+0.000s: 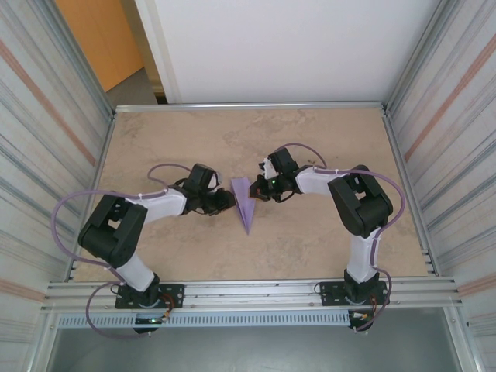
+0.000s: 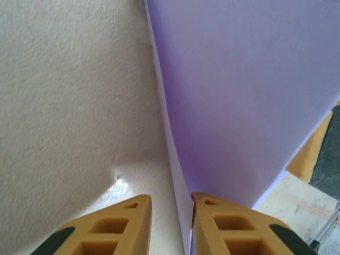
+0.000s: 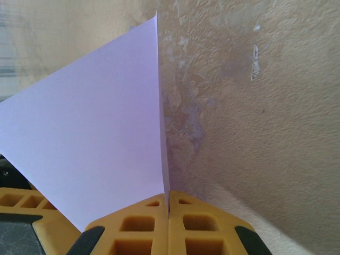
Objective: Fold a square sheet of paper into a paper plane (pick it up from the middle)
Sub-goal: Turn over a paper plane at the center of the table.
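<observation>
The square sheet of paper stands folded into a narrow lavender paper plane (image 1: 246, 203) at the table's middle, its point toward the near edge. My right gripper (image 1: 256, 190) is shut on the plane's crease from the right; in the right wrist view the fold (image 3: 95, 143) rises straight out of the closed fingertips of that gripper (image 3: 169, 195). My left gripper (image 1: 229, 200) meets the plane from the left. In the left wrist view its jaws (image 2: 171, 199) stand narrowly apart, with the paper's lower edge (image 2: 178, 175) between them and lying against the right finger (image 2: 223, 223). The wing (image 2: 239, 95) spreads above.
The beige marbled tabletop (image 1: 310, 240) is framed by metal rails, with corrugated walls on both sides and a white wall behind. Both arm bases sit at the near edge (image 1: 248, 294).
</observation>
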Controlling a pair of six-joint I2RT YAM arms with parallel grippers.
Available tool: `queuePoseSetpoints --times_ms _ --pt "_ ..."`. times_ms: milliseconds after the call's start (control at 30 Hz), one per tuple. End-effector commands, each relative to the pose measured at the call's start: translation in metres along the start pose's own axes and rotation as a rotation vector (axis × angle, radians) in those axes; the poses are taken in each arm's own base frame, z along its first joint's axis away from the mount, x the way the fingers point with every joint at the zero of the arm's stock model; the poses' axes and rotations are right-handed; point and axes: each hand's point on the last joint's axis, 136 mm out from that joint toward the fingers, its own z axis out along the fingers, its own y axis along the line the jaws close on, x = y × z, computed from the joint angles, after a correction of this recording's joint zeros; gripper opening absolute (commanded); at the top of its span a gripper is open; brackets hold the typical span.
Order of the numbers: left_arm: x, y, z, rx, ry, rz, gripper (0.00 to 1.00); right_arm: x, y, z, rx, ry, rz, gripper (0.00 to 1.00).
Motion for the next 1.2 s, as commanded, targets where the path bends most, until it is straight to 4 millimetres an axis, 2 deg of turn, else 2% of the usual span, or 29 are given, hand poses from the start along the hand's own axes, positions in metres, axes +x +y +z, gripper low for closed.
queuePoseSetpoints --times_ms 0,167,333,433,600,767,1000,1167 --pt "-0.009 -0.008 0.001 0.003 -0.013 0.009 0.27 0.004 -0.007 0.002 -0.005 0.017 0.0 0.0" --pt "-0.01 -0.001 0.005 -0.04 -0.003 -0.007 0.24 0.003 -0.008 0.0 -0.005 0.011 0.003 0.0" --pt "-0.011 0.006 0.009 -0.066 0.012 -0.023 0.11 -0.001 -0.008 -0.004 -0.006 -0.004 0.008 0.0" --pt "-0.015 0.007 0.004 -0.064 -0.005 -0.024 0.05 -0.005 -0.008 -0.01 -0.006 -0.026 0.016 0.0" --pt "-0.02 0.007 -0.009 -0.046 -0.049 0.002 0.04 -0.014 -0.007 -0.022 -0.013 -0.068 0.025 0.0" --pt "-0.021 0.007 -0.019 -0.022 -0.079 0.016 0.05 -0.016 -0.009 -0.025 -0.011 -0.076 0.031 0.0" --pt "-0.016 0.013 -0.013 -0.006 -0.077 -0.004 0.05 -0.012 -0.017 -0.017 -0.005 -0.062 0.05 0.02" --pt "-0.013 0.018 -0.003 0.001 -0.052 -0.022 0.05 -0.007 -0.026 -0.009 0.009 -0.031 0.07 0.07"
